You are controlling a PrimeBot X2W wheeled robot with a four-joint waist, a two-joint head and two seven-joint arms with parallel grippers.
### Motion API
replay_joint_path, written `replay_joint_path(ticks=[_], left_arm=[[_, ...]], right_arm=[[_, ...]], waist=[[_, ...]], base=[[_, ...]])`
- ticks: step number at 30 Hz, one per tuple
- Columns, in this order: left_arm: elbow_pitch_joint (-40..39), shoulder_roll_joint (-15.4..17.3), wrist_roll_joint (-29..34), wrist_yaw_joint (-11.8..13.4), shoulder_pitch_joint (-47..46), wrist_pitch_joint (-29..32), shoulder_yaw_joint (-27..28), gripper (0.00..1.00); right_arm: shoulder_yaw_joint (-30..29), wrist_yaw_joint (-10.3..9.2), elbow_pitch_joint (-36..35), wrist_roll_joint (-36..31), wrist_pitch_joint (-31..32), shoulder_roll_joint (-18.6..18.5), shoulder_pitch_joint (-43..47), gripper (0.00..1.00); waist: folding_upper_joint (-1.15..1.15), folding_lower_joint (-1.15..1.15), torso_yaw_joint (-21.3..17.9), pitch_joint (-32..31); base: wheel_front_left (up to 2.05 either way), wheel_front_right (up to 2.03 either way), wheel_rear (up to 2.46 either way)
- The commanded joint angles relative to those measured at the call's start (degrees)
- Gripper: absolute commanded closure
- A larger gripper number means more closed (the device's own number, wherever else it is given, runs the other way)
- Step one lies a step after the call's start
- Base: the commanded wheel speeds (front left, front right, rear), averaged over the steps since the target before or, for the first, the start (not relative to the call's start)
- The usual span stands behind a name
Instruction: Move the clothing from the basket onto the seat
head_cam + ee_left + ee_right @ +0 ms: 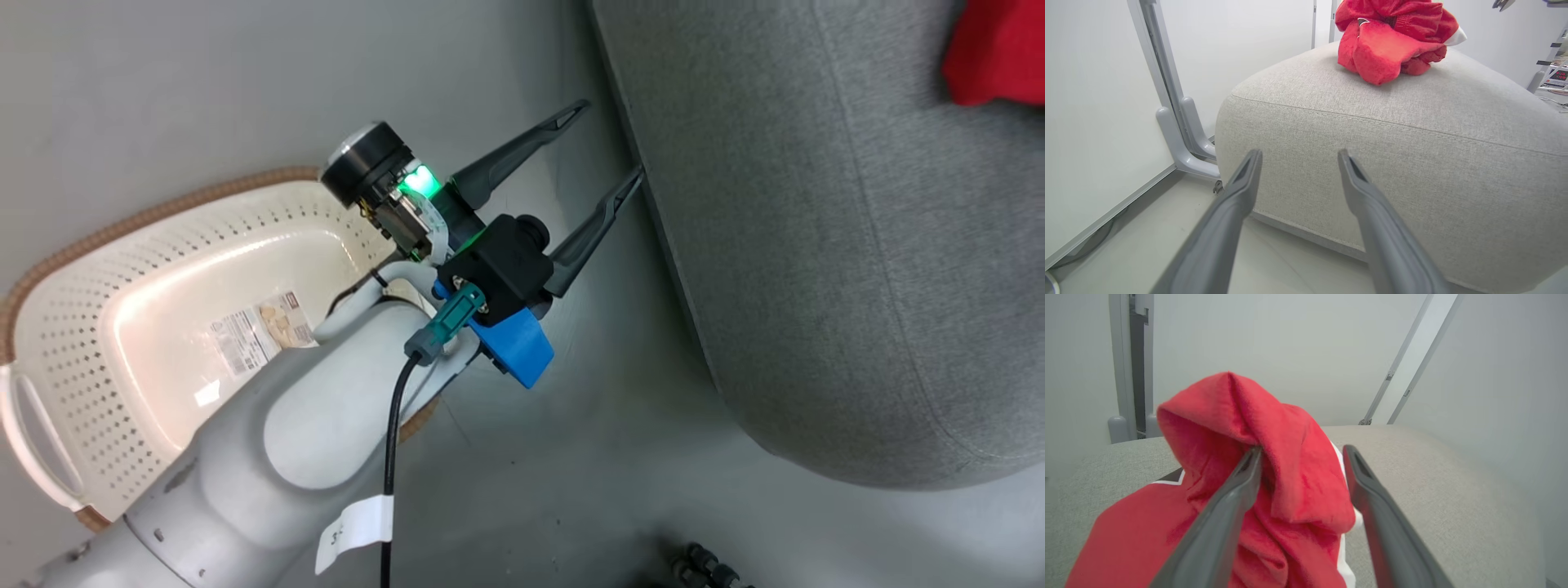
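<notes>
The cream perforated basket lies on the floor at the left, holding nothing but its barcode sticker. My left gripper hangs open over the floor between the basket and the grey seat, its fingers pointing at the seat's side. Red clothing lies bunched on top of the seat. My right gripper is open, its fingers on either side of a raised fold of the red clothing, which rests on the seat cushion. A white edge shows under the red fabric.
Grey floor runs between basket and seat. A grey metal frame foot stands against the white wall panel by the seat's corner. A small dark ribbed object lies on the floor at the head view's bottom edge.
</notes>
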Motion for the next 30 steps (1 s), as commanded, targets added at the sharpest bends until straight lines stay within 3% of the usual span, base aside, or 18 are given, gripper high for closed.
replay_joint_path(ticks=[1, 13, 18, 19, 21, 30], left_arm=[[0.5, -0.3, -0.5, 0.4, 0.8, -0.6, 0.0, 0.00], [2.5, -3.8, -5.1, 3.1, 8.1, -2.5, 6.7, 0.00], [0.1, -4.0, -5.1, 4.7, 12.7, -2.6, 13.1, 0.00], [-0.9, -4.3, -4.7, 5.1, 15.5, -2.6, 17.0, 0.00], [-1.4, -4.4, -4.3, 5.5, 17.2, -2.6, 19.6, 0.00], [-3.1, -6.1, -2.0, 5.5, 25.2, -2.6, 31.3, 0.00]], right_arm=[[0.1, 0.00, -1.2, 0.3, -0.2, 0.5, 1.9, 0.00], [7.3, -0.01, -12.4, -0.4, -0.2, 1.7, 17.2, 0.00], [12.3, 0.00, -16.3, -0.5, -0.2, 2.7, 19.9, 0.00], [15.3, 0.00, -17.7, -0.8, -0.2, 3.4, 20.9, 0.00], [17.0, 0.00, -18.4, -0.7, -0.2, 3.9, 21.4, 0.00], [22.8, 0.00, -20.5, -1.3, -0.2, 7.3, 24.5, 0.00]], waist=[[0.00, 0.00, 0.3, -2.6], [0.00, 0.00, 3.3, -17.6], [0.00, 0.00, 6.1, -22.9], [0.00, 0.00, 8.2, -25.6], [0.00, 0.00, 9.5, -27.0], [0.00, 0.00, 15.1, -33.0]], base=[[0.00, 0.00, 0.00], [0.00, 0.00, 0.00], [0.00, 0.00, 0.00], [0.00, 0.00, 0.00], [0.00, 0.00, 0.00], [0.00, 0.00, 0.00]])
